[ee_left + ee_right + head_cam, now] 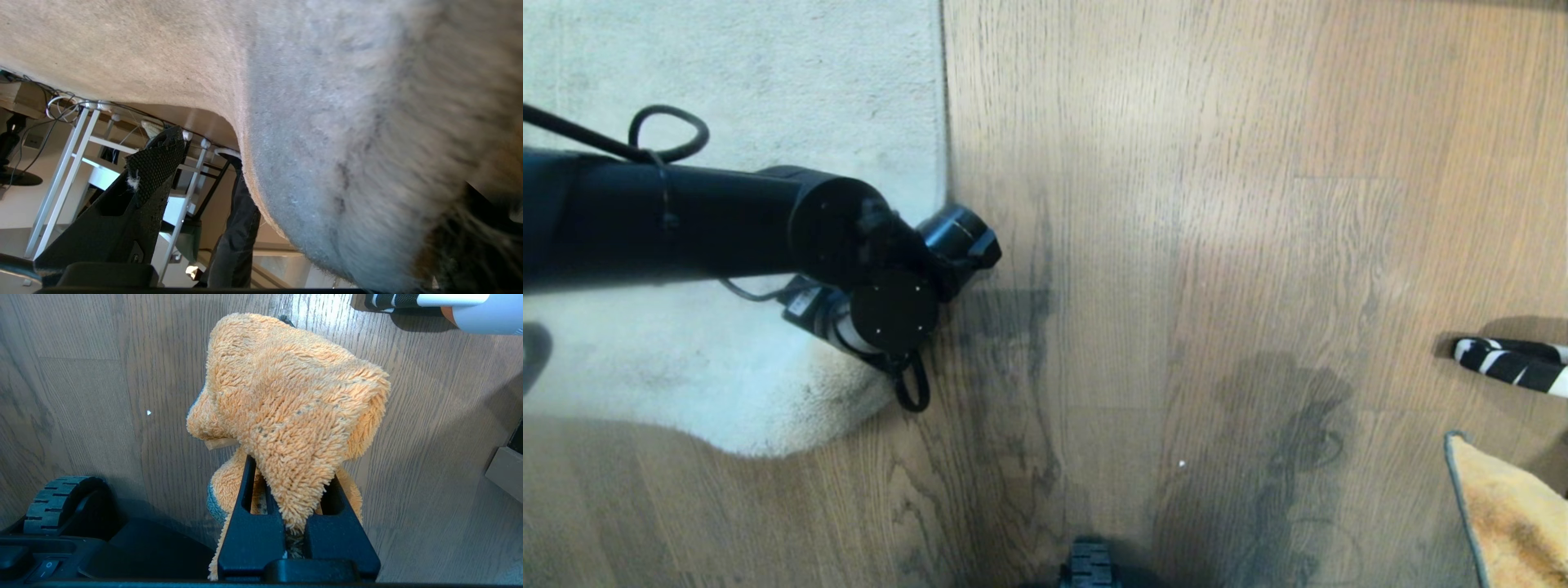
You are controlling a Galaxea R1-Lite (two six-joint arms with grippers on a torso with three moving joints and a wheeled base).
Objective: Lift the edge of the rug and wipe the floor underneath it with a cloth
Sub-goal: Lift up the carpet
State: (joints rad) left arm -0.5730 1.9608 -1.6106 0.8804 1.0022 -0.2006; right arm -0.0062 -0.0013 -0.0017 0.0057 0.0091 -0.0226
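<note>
Left claw (286,196) gaping wide at rug edge (943,147); should bite deep. Right claw (295,522) is pinching cloth (286,408).

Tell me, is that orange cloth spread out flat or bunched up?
Bunched up. The right wrist view shows the cloth crumpled into a lump, pinched in the shut right tool above the floor.

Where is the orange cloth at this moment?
The cloth is pinched in the shut right gripper, hanging over the bare wood floor; in the head view its corner shows at the lower right edge, far from the rug edge.
</note>
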